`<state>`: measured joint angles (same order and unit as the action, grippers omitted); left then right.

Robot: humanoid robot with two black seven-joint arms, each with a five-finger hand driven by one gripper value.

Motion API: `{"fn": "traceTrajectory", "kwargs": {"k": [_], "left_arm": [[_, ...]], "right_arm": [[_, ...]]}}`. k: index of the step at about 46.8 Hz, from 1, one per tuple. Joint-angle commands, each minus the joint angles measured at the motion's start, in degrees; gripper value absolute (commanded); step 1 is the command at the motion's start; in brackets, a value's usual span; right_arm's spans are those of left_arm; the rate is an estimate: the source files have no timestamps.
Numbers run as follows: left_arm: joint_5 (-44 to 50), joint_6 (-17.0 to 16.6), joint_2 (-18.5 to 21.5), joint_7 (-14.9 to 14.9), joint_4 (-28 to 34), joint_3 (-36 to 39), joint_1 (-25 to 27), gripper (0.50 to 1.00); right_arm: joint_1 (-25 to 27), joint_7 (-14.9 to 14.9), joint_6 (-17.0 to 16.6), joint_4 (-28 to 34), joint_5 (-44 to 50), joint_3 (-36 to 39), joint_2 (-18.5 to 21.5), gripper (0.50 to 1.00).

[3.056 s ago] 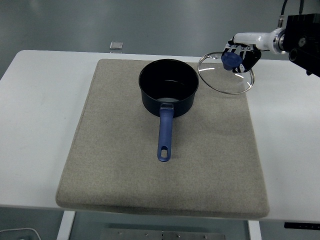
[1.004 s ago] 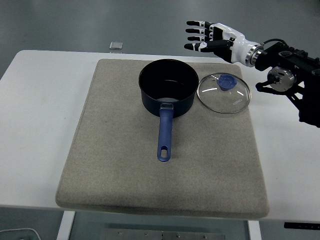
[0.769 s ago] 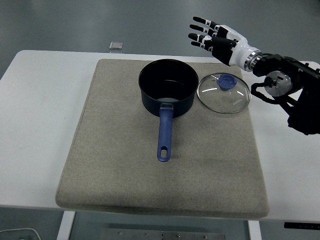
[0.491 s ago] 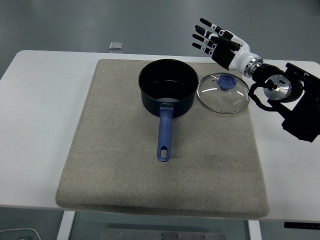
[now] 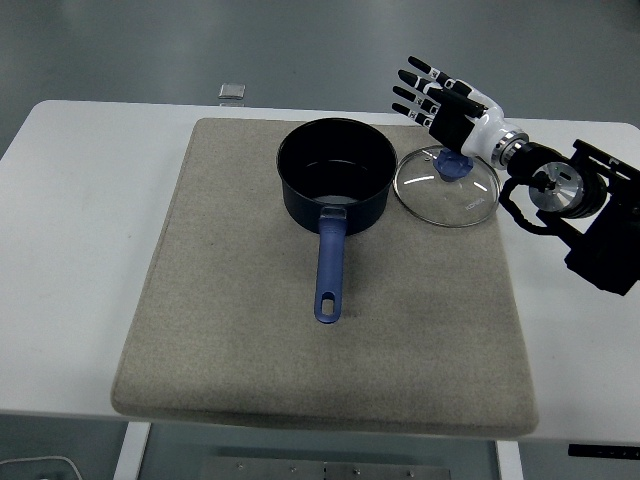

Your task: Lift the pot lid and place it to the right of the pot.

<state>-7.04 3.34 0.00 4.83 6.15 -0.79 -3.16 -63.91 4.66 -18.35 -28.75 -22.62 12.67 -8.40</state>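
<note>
A dark blue pot (image 5: 336, 177) with a blue handle (image 5: 329, 268) pointing toward me stands uncovered at the back middle of a grey mat (image 5: 250, 330). The glass lid (image 5: 447, 192) with a blue knob (image 5: 456, 165) lies flat on the mat just right of the pot. My right hand (image 5: 430, 93) is open with fingers spread, above and just behind the lid's knob, holding nothing. The left arm does not show.
The mat covers most of the white table (image 5: 80, 200). A small grey square object (image 5: 232, 91) lies at the table's far edge, behind the pot. My right forearm (image 5: 585, 205) extends over the table's right side.
The lid was held in my right hand above the mat; it now lies flat right of the pot. The hand let go, opened, rose, then drew back right and lower.
</note>
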Motion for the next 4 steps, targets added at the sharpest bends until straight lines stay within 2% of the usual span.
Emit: {"fn": "traceTrajectory", "kwargs": {"k": [1, 4], "left_arm": [[0.01, 0.00, 0.00, 0.00, 0.00, 0.00, 0.00, 1.000], [0.01, 0.00, 0.00, 0.00, 0.00, 0.00, 0.00, 1.000]], "right_arm": [[0.01, 0.00, -0.02, 0.01, 0.03, 0.07, -0.38, 0.901], [0.01, -0.09, -0.02, 0.01, 0.03, -0.02, -0.38, 0.901]]}}
